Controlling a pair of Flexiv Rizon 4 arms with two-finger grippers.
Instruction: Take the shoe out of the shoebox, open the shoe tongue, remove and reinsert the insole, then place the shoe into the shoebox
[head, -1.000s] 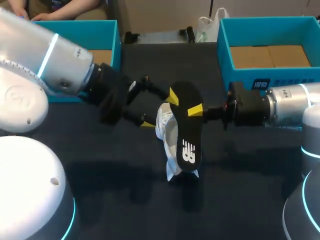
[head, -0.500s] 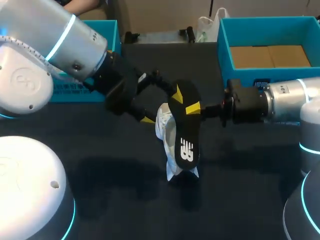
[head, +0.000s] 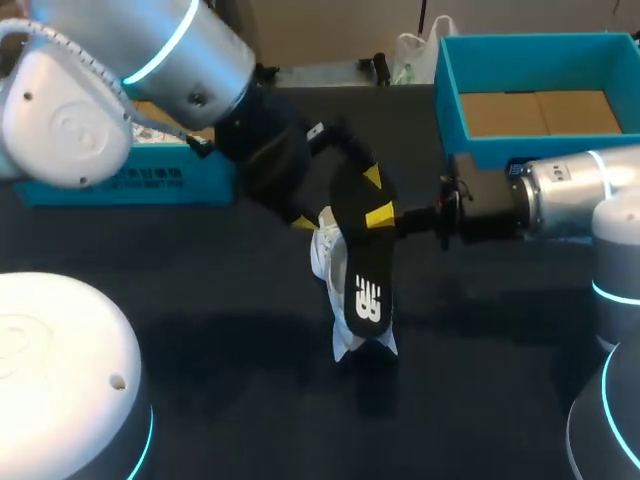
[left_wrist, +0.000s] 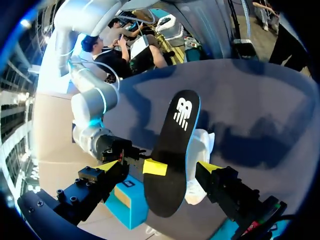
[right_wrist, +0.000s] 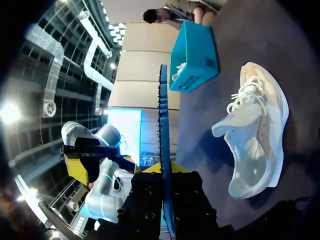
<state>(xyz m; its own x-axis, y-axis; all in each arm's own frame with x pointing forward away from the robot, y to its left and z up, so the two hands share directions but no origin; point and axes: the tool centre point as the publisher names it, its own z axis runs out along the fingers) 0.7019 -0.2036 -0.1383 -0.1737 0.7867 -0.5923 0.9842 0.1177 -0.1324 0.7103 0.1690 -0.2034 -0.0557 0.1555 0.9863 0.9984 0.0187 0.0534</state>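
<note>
Dark tabletop (head: 480, 330) carrying all items. Left arm (head: 150, 60) entering from the far left corner and reaching to the middle. Right arm (head: 560, 195) entering level from the right side. Open teal shoebox (head: 450, 90) at the far right of the tabletop, lined with brown cardboard. Second teal box (head: 120, 185) at the far left, partly hidden behind the left arm. White shoe (head: 325, 255) out of the shoebox, standing on its sole on the tabletop near the middle, laces loose. Black insole (head: 362, 280) out of the shoe, held flat above and just beside it, logo end pointing away from both claws. Right claw (right_wrist: 164, 169) closed narrow on the plain end of the insole, one finger on each face. Left claw (left_wrist: 157, 166) spread wide, one finger on each side of the insole, gaps visible between fingers and insole
</note>
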